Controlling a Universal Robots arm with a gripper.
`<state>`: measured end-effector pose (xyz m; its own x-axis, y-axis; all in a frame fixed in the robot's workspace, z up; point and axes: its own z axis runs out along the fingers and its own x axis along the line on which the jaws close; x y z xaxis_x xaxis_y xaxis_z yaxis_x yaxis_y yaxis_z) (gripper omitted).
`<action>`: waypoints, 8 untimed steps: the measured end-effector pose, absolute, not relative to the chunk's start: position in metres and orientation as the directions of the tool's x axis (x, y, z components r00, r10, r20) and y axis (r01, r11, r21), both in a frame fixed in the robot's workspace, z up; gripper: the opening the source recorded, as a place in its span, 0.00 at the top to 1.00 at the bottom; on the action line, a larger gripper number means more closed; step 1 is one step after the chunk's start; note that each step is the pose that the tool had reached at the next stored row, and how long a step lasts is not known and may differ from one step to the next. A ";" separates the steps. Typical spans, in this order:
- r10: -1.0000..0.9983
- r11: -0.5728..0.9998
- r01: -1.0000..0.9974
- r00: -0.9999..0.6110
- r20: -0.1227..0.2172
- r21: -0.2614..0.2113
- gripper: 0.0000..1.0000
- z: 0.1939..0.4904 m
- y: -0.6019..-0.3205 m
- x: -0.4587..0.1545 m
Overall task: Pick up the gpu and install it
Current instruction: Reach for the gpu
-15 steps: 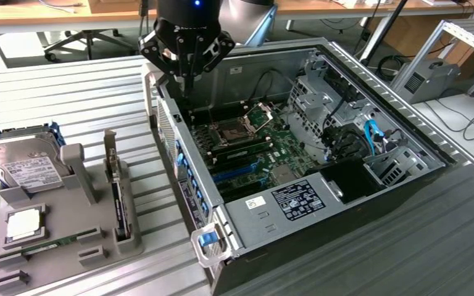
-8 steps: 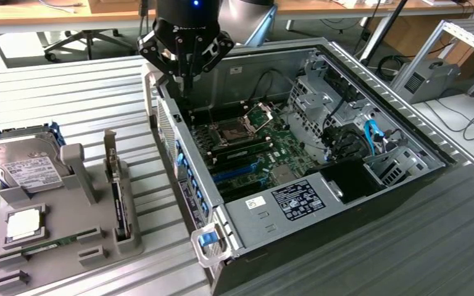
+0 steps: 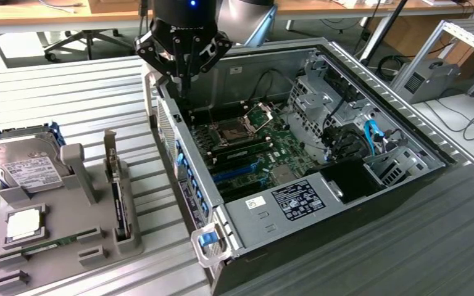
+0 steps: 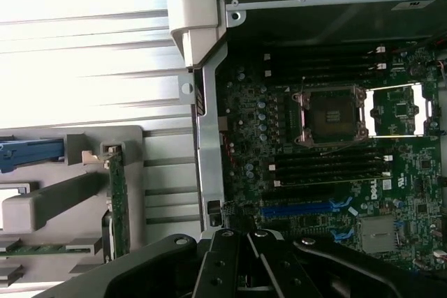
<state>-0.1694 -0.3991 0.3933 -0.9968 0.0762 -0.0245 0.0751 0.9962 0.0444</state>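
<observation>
The gpu (image 3: 118,197) stands on its edge in a slot of the grey holder tray (image 3: 64,203), at the exterior view's left of the open computer case (image 3: 245,216). In the wrist view the gpu (image 4: 116,207) is a thin green strip seen edge-on. My gripper (image 3: 183,80) hangs above the case's rear corner, shut, with nothing between its fingers, well apart from the gpu. Its black fingers (image 4: 223,270) point over the case wall beside the motherboard (image 4: 335,172). A blue card slot (image 4: 300,209) lies on the board near them.
The tray also carries a silver hard drive (image 3: 23,163), a processor chip (image 3: 24,223) and a narrow memory stick (image 3: 47,246). Inside the case are an open processor socket (image 4: 330,115), cables and a drive cage (image 3: 385,163). A ribbed metal table (image 3: 72,92) lies under everything.
</observation>
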 end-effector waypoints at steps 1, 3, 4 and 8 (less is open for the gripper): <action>0.076 0.996 0.075 -0.997 -0.024 0.044 0.89 0.393 -0.399 -0.170; 0.076 0.996 0.075 -0.997 -0.024 0.044 0.89 0.393 -0.399 -0.170; 0.076 0.996 0.075 -0.997 -0.024 0.044 0.89 0.393 -0.399 -0.170; 0.076 0.996 0.075 -0.997 -0.024 0.044 0.89 0.393 -0.399 -0.172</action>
